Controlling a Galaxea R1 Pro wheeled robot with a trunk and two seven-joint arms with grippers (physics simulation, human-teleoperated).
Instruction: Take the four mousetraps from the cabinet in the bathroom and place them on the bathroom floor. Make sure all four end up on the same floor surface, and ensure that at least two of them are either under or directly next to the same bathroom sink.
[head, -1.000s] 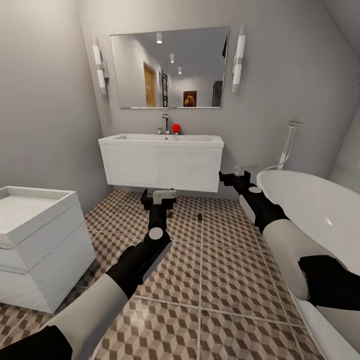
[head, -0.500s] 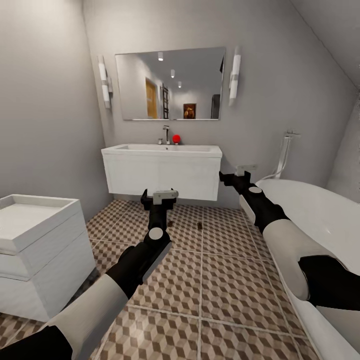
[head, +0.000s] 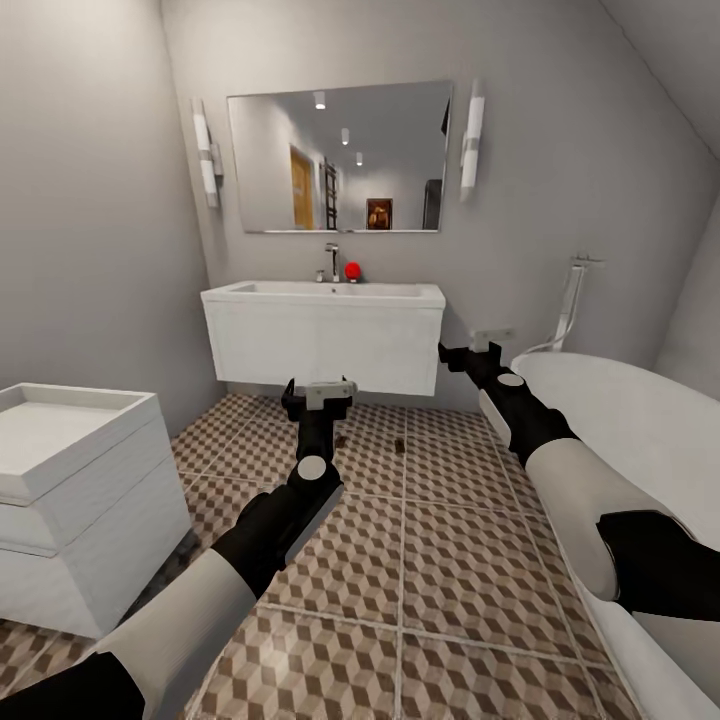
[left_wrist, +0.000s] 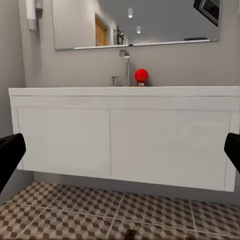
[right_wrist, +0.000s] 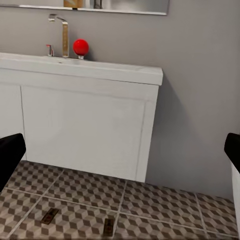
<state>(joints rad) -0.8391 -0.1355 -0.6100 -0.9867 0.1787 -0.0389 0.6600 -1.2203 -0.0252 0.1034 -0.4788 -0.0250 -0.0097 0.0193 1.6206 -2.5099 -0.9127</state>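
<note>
Two mousetraps lie on the bathroom floor (head: 450, 560) in front of the wall-hung white sink (head: 325, 295): one mousetrap (head: 340, 440) just beyond my left gripper (head: 318, 395), the other mousetrap (head: 399, 445) a little to its right. In the right wrist view the same two appear as a mousetrap (right_wrist: 49, 216) and a second mousetrap (right_wrist: 108, 226) on the tiles below the sink (right_wrist: 80, 70). The left wrist view catches one mousetrap (left_wrist: 131, 233) at its edge. Both the left gripper and my right gripper (head: 462, 355) are open, held above the floor with nothing between their fingers.
A white drawer unit (head: 70, 480) stands at the left and a white bathtub (head: 620, 420) runs along the right. A mirror (head: 340, 160) hangs over the sink, with a tap (head: 331, 262) and a red ball (head: 352, 270) on it.
The whole picture has shifted, so the camera moved; the sink now looks slightly farther off. Both arms hold the same pose and the two mousetraps lie where they were.
</note>
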